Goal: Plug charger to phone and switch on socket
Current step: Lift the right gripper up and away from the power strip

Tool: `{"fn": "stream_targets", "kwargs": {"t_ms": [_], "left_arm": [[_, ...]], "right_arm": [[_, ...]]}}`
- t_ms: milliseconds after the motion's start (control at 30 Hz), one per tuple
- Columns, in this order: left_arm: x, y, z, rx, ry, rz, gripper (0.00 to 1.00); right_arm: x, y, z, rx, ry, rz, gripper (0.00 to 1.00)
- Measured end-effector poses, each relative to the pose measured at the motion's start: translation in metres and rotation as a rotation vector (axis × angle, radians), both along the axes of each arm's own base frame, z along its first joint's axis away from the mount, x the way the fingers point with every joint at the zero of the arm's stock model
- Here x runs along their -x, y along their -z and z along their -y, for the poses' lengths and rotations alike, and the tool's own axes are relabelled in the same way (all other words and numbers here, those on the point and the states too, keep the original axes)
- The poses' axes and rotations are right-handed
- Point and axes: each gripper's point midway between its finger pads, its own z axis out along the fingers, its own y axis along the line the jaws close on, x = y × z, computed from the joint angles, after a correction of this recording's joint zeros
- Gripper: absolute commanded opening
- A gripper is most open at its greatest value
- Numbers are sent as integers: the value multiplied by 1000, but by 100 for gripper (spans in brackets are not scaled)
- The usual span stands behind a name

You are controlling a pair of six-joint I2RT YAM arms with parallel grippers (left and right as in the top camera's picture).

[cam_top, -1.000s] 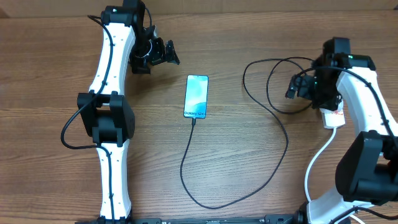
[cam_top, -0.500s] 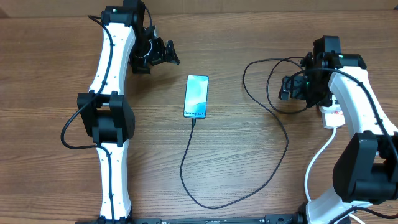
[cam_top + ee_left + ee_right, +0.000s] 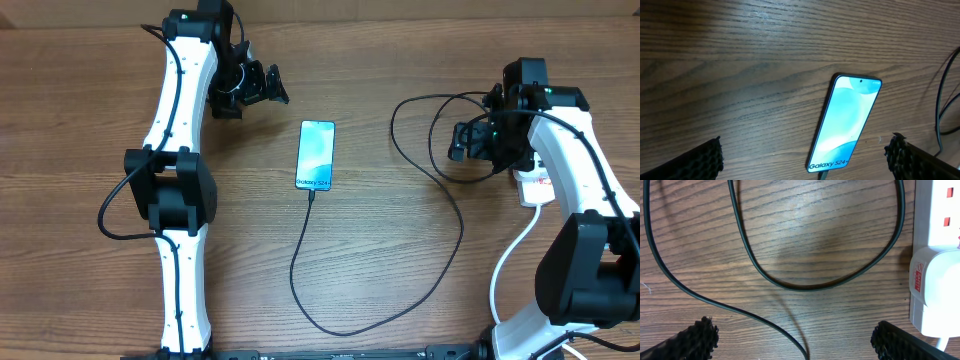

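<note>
Phone point(image 3: 315, 154) lying flat mid-table point(image 3: 400, 60), screen up, glowing cyan. Charger point(image 3: 445, 262) tip meeting phone's bottom edge; cable looping twd front, then curling back twd socket point(image 3: 536, 186) on R side. L gripper point(image 3: 270, 88) hovering up-left of phone, jaws spread wide, holding nothing. R gripper point(image 3: 462, 142) hanging over cable loops beside socket, jaws spread, empty.

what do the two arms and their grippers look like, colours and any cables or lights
Both the left arm and right arm have long white links joined by bulky black joint housings; a thin black cable loops out at the left arm's elbow. A small green light glows near the right wrist. The left gripper and right gripper are black, with ribbed black finger pads.
</note>
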Motion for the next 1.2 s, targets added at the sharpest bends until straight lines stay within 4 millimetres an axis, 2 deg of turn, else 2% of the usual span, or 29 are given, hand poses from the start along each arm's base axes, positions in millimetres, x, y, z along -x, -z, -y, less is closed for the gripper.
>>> {"fn": "stream_targets", "kwargs": {"t_ms": [233, 333, 433, 500, 667, 733, 900, 1100, 1200], "left_arm": [[0, 0, 0, 0, 0, 0, 100], [0, 0, 0, 0, 0, 0, 100], [0, 0, 0, 0, 0, 0, 100], [0, 0, 0, 0, 0, 0, 100], [0, 0, 0, 0, 0, 0, 100], [0, 0, 0, 0, 0, 0, 100], [0, 0, 0, 0, 0, 0, 100], [0, 0, 0, 0, 0, 0, 100], [0, 0, 0, 0, 0, 0, 100]], "right_arm": [[0, 0, 0, 0, 0, 1, 100], [1, -9, 0, 2, -1, 27, 100], [1, -33, -2, 7, -7, 97, 100], [4, -70, -6, 13, -15, 204, 100], [22, -140, -9, 25, -24, 413, 100], [30, -161, -9, 30, -24, 478, 100], [55, -207, -10, 42, -23, 628, 100], [96, -258, -1, 109, 13, 811, 100], [116, -258, 0, 118, 18, 801, 100]]}}
